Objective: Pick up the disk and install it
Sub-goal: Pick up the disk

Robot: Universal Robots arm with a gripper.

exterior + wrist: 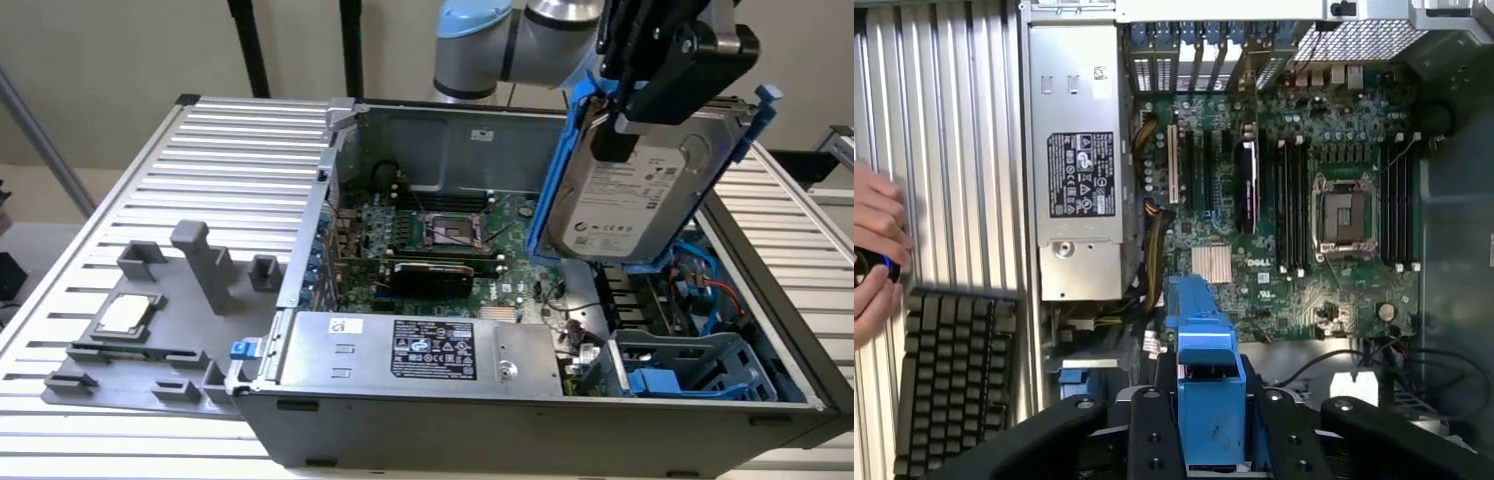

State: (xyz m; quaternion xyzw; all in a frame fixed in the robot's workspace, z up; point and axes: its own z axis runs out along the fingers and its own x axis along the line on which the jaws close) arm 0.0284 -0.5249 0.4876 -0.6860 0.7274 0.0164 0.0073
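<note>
The disk (638,195), a silver-grey hard drive with a white label clipped in a blue plastic frame, hangs tilted on edge above the open computer case (320,230), over its exterior-view right half. My gripper (657,85) is shut on the disk's upper part. In the wrist view the blue frame (1204,365) sits between the black fingers (1152,425), with the motherboard (1304,200) below. Under the disk, a drive cage (694,365) holds a blue caddy.
A silver power supply (427,350) fills the case's near side. A grey fixture (147,330) holding a small silver chip (124,315) lies on the slatted table at the exterior view's left. A person's hand (874,250) and a keyboard (954,370) are beside the case.
</note>
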